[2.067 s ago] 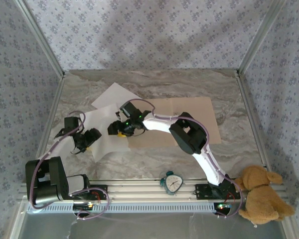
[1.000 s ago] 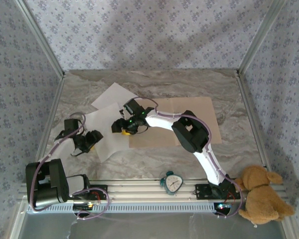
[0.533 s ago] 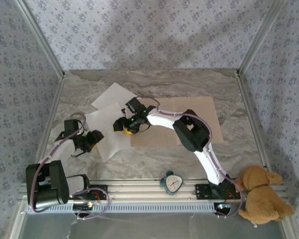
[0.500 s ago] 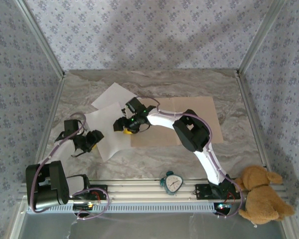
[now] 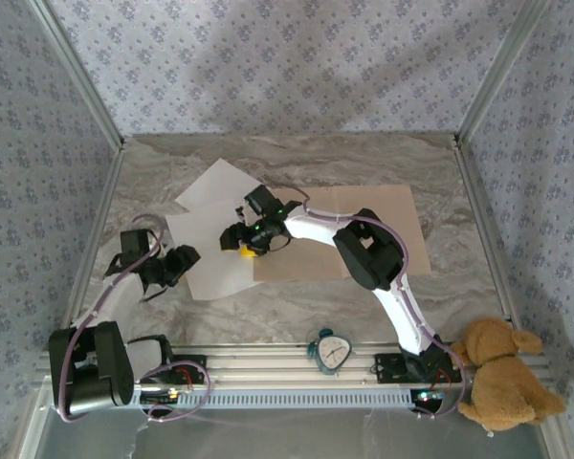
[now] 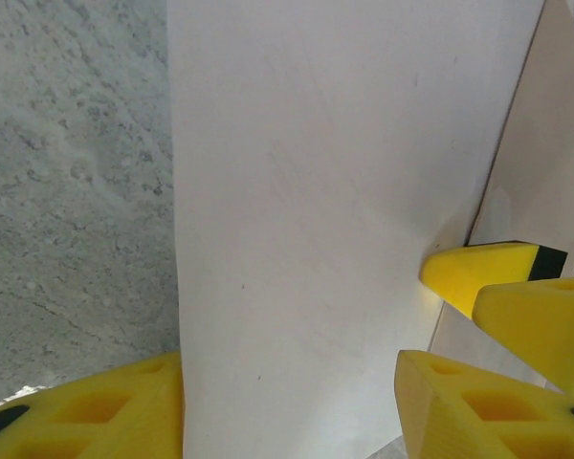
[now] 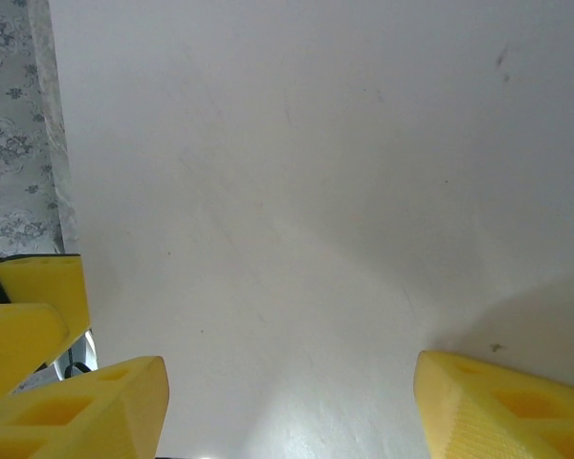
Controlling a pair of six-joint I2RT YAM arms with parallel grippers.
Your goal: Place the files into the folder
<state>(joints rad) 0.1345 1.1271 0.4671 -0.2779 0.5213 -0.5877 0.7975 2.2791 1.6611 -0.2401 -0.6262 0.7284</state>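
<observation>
Rail: we see a metal rail [image 5: 268, 368] along the near edge of the worktop [image 5: 306, 311]. Both arm bases are bolted to it.
Clock: a small pale-green alarm clock [image 5: 328, 351] stands on the rail between the two bases.
Teddy bear: a tan teddy bear [image 5: 502, 375] sits at the right end of the rail, just beside the right arm's base.
Worktop: a grey marbled surface, framed by metal posts at its corners.
Left end effector: the left end effector [image 5: 179, 264] sits low over the left part of the near sheet [image 5: 215, 275]. In the left wrist view its yellow fingers stand apart with the white paper running between them. We see them clamped on nothing.
Near sheet: white paper lying on the worktop, left of centre. Its right edge meets the left edge of the folder [image 5: 387, 225]. We cannot tell whether it overlaps the board there.
Right end effector: the right end effector [image 5: 242, 245] sits over the right part of the same sheet, close to the folder's left edge. In the right wrist view its fingers are wide apart with white paper beneath them, and they grip nothing.
Folder: a tan board lying open and flat, centre to right of the worktop. The right arm crosses over it and hides part of it.
Far sheet: the far sheet [image 5: 218, 186] lies at an angle behind the near sheet, left of the folder. Its near edge meets the near sheet.
Walls: patterned blue-grey panels [image 5: 297, 67] close off the back and both sides.
</observation>
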